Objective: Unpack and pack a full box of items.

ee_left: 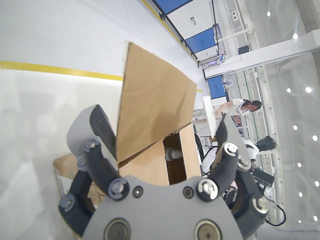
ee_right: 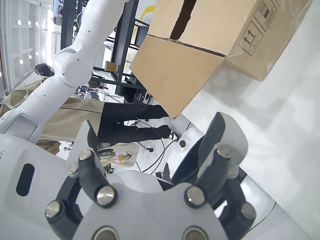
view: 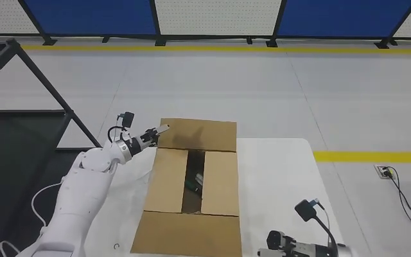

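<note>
A brown cardboard box (view: 167,180) stands on the white table (view: 276,186). Its far flap (view: 199,133) and near flap (view: 186,232) are folded outward. The two side flaps lie nearly flat with a narrow gap (view: 194,182) between them, where dark items show inside. My left gripper (view: 157,133) is open at the far flap's left corner. In the left wrist view the raised flap (ee_left: 155,88) runs between the fingers of the left gripper (ee_left: 162,116), its edge against one finger (ee_left: 102,126). My right gripper (ee_right: 153,123) is open and holds nothing, low by the table's front right (view: 273,245), facing the near flap (ee_right: 175,73).
A black metal frame (view: 38,83) stands off the table's left side. White table surface lies bare to the right of the box (view: 276,167). A paper cup (ee_right: 111,66) sits on a dark rack beyond the box in the right wrist view.
</note>
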`<state>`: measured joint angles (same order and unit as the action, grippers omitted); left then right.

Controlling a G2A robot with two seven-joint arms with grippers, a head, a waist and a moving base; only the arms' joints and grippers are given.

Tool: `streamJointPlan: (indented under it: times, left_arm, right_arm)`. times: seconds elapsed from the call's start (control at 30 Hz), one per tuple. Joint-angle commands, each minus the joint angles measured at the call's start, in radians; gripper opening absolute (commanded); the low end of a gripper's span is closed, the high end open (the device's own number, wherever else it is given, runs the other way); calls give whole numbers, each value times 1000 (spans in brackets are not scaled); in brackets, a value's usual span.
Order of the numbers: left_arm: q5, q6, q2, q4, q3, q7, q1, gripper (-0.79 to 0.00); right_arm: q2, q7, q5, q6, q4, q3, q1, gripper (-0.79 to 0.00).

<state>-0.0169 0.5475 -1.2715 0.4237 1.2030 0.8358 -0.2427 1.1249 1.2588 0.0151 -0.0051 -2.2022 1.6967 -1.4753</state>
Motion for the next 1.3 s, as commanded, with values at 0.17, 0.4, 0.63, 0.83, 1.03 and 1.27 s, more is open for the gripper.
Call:
streamJointPlan:
  times: [0.17,0.4,0.63,0.83,1.03,1.27]
  left_arm:
    - [25,12,14,55,17,15,-40,0]
    - [84,-15,11,105,25,-17,-75,0]
    - [120,21,13,150,29,5,-104,0]
    - [119,71,34,204,58,27,-141,0]
    - [90,101,55,301,82,11,-199,0]
    - [38,113,82,436,116,-15,-287,0]
  right_arm:
    - [-10,-15,-5,1,-9,-4,-3,0]
    - [-19,-23,0,6,-10,-34,14,0]
    - [-31,-2,24,27,-13,-58,28,0]
    - [-45,39,46,96,12,-25,11,0]
    - [-59,119,101,203,94,-60,45,0]
    - [-67,164,95,184,113,-157,93,0]
